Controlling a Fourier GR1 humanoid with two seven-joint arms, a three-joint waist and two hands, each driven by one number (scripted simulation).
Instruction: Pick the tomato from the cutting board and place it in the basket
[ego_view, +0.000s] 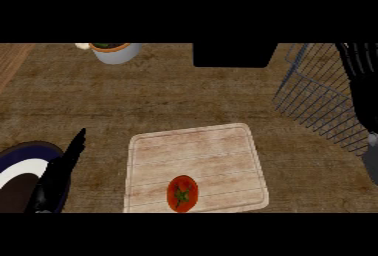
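Observation:
A red tomato (182, 193) with a green stem lies on the near edge of the pale wooden cutting board (214, 150), at the middle of the counter. The wire basket (314, 95) stands at the right, behind the board. My left hand (60, 172) rests at the lower left, fingers straight and pointing away, well left of the board and holding nothing. At the right edge my right hand (360, 85) shows as a long black shape over the basket's right side, fingers extended, with nothing in it.
A dark blue and white plate (16, 172) lies at the lower left, partly under my left hand. A white pot with greens (115, 52) stands at the back left. A black block (235, 55) sits at the back middle. Brown counter lies between board and basket.

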